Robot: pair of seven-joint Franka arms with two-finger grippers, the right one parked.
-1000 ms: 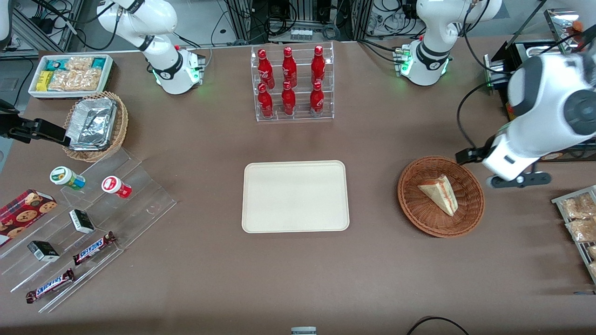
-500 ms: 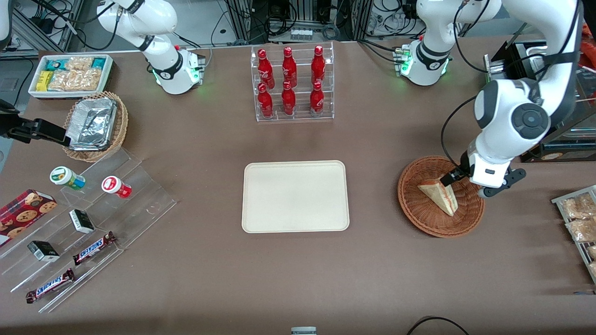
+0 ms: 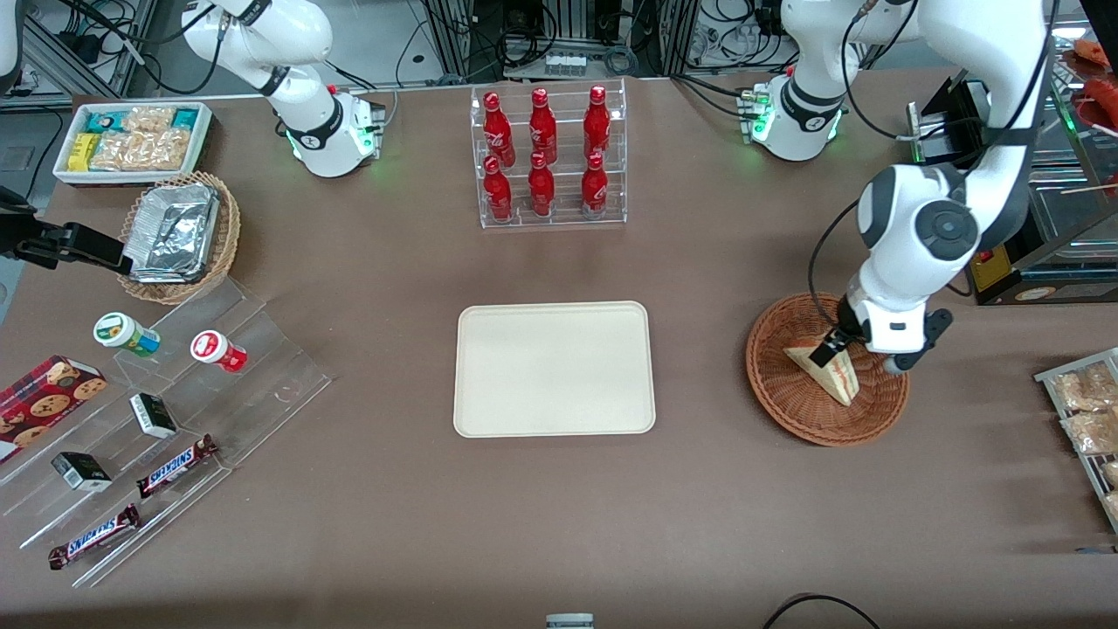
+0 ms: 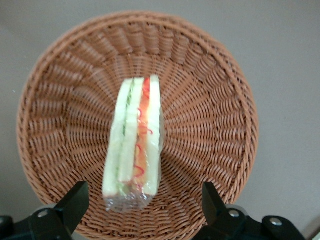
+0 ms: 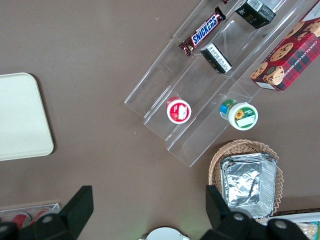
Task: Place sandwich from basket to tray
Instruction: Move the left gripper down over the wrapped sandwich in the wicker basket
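The sandwich [image 3: 830,370], a wrapped wedge of white bread with red and green filling stripes, lies in the round reddish-brown wicker basket [image 3: 777,402] toward the working arm's end of the table. It also shows in the left wrist view [image 4: 134,145], in the middle of the basket [image 4: 210,95]. My left gripper [image 3: 840,348] hangs over the sandwich, open, without touching it [image 4: 142,205]. The cream-white tray [image 3: 554,368] lies bare at the table's middle, beside the basket.
A clear rack of red bottles [image 3: 548,155] stands farther from the camera than the tray. Bagged pastries on a rack [image 3: 1087,411] lie at the working arm's end. A tan basket with a foil container [image 3: 179,236], snack bin [image 3: 131,140] and acrylic steps with snacks [image 3: 166,411] lie toward the parked arm's end.
My left arm has come down over the basket; the gripper now is still above the sandwich. The sandwich and basket have not moved.
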